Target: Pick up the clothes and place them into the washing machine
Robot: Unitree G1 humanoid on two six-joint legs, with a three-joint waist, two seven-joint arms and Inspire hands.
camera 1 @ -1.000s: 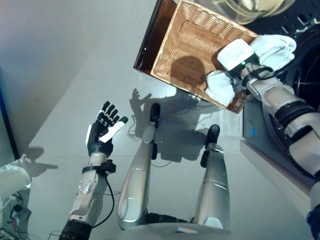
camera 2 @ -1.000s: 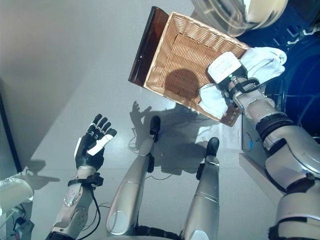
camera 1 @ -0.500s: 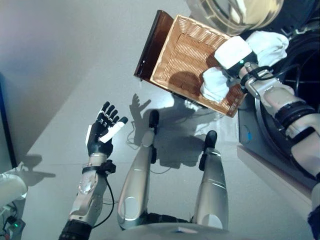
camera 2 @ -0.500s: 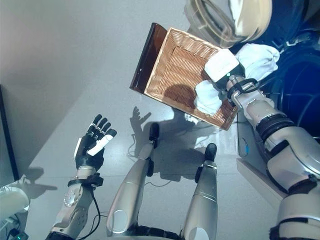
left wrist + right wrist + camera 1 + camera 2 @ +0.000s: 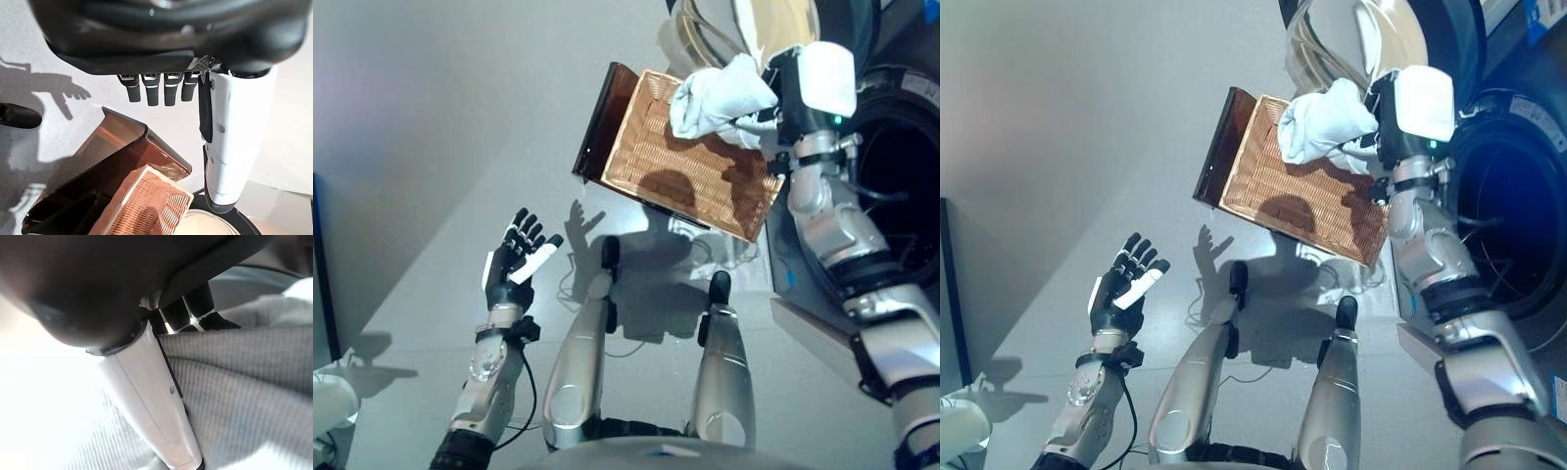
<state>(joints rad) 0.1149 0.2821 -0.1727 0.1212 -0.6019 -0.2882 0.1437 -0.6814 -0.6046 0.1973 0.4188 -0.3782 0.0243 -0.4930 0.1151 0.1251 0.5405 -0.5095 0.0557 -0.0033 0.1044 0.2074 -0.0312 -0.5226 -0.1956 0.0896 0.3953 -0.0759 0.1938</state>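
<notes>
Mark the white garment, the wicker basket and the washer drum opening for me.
white garment (image 5: 717, 98), left eye view, on its bunched middle.
wicker basket (image 5: 675, 166), left eye view, on its bare woven floor.
washer drum opening (image 5: 1503, 225), right eye view, on the dark interior.

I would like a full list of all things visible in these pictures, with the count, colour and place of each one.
white ribbed cloth garment: one, white, held up above the basket, beside the washing machine door.
woven wicker basket: one, light brown, on the floor ahead, left of the washing machine.
translucent brown plastic bin: one, dark brown, against the basket's far left side.
washing machine: one, dark drum opening, at the right; its round door is swung open above the basket.
grey floor: one, pale grey, under everything.
right hand: one, dark with a white cover, shut on the garment.
left hand: one, dark, open, empty, lower left.
</notes>
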